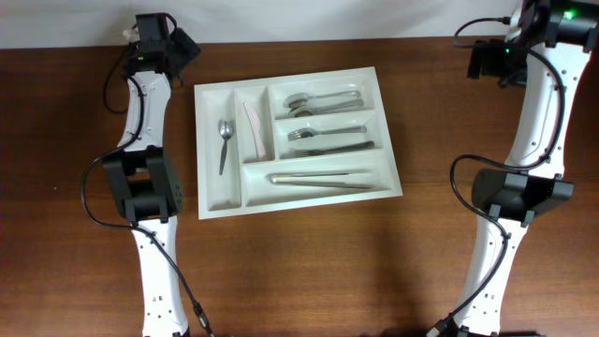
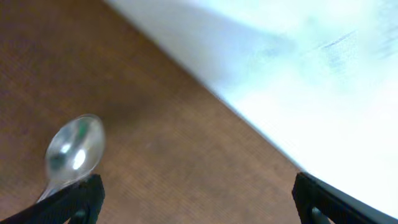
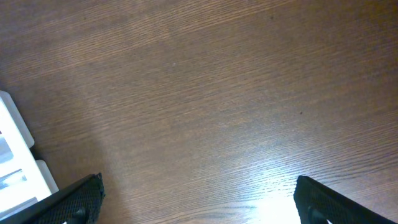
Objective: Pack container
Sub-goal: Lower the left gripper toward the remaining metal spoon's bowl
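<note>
Overhead: one container (image 1: 221,195), five compartments; one spoon (image 1: 224,140) in leftmost compartment.

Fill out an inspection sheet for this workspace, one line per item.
Surface: brown wooden table, no spills seen.
Job's things: white cutlery tray mid-table; single spoon and pale utensil in the narrow compartments; spoons, forks and long utensils in the crosswise ones.
Clutter: loose spoon on the wood beside the left gripper's finger.
Grippers: left gripper and right gripper open, empty.
Cables: black cables looped along both arms.
Surroundings: white wall behind the table.
</note>
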